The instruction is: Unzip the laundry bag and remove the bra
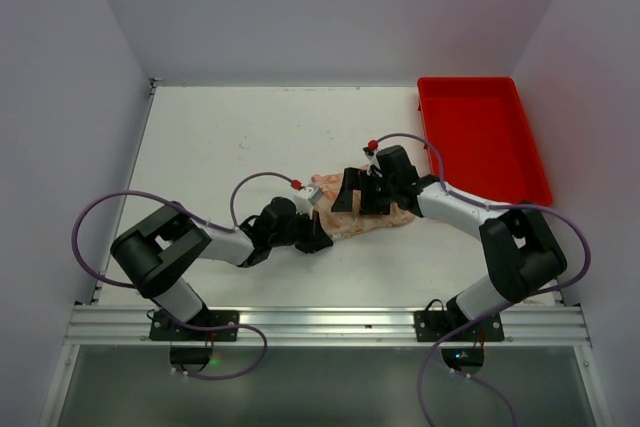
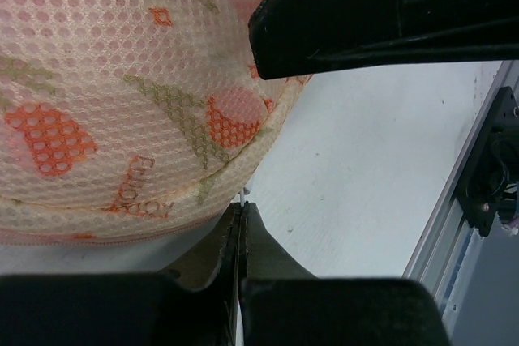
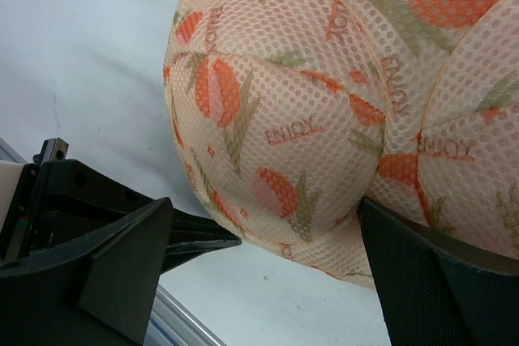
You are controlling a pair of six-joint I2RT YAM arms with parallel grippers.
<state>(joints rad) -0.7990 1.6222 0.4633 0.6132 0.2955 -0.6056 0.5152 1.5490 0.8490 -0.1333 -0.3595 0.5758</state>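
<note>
The laundry bag (image 1: 352,223), peach mesh with an orange floral print, lies between the two arms near the table's middle. My left gripper (image 1: 320,239) is at the bag's near left rim. In the left wrist view its fingertips (image 2: 241,210) are pressed together, and a small white zipper pull (image 2: 241,197) pokes out at the bag's edge (image 2: 105,79). My right gripper (image 1: 362,195) stands open over the bag. In the right wrist view its fingers (image 3: 122,257) straddle one rounded lobe (image 3: 308,79), the right finger resting against the mesh. The bra is hidden.
A red tray (image 1: 485,137) lies at the back right of the white table (image 1: 230,137). The aluminium rail (image 1: 330,325) with the arm bases runs along the near edge. One black finger of the right gripper (image 2: 381,14) hangs just above the left gripper.
</note>
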